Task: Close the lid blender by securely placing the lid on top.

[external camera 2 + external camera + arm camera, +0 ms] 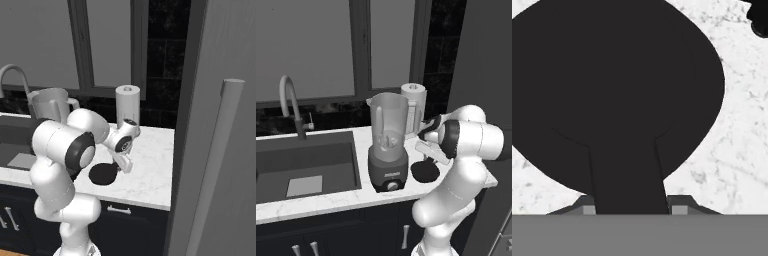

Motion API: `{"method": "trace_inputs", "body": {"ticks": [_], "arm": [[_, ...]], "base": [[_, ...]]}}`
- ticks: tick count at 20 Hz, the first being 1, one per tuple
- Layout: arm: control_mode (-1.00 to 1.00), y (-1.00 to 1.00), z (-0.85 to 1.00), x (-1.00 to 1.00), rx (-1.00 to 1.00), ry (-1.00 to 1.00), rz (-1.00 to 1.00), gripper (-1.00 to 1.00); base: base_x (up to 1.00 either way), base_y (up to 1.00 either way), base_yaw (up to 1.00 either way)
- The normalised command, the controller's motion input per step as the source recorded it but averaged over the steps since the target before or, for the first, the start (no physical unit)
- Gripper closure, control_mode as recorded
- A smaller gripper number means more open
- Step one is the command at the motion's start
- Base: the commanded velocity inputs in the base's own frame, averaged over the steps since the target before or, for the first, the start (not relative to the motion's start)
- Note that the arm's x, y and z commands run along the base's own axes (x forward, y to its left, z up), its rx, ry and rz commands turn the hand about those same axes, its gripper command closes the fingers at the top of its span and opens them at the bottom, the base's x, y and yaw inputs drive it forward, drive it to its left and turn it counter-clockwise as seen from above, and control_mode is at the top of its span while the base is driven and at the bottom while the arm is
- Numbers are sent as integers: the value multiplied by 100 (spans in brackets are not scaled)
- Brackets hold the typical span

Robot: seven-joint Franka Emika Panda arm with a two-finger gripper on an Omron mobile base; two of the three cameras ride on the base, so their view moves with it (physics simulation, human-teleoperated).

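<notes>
The lid is a flat black disc lying on the white marble counter. In the hand view its tab runs down between my two fingertips. My gripper is low over the lid, its fingers on both sides of the tab, but it is not shut on it. The blender stands just left of the lid, a clear jar with an uncovered mouth on a dark base. From the right base view the jar peeks out behind my arm, and the lid lies under the gripper.
A white paper towel roll stands behind the blender near the window. The sink and its curved faucet lie to the left. A tall grey cabinet with a long handle closes off the counter on the right.
</notes>
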Motion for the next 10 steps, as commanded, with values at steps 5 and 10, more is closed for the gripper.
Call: {"method": "trace_inputs", "body": {"ticks": [5,10], "arm": [[-100,0,49,-73,0,-9,-3,100],[-100,0,100,-76,-1,-8,-10,100]], "base": [[0,0,0],[0,0,0]]}}
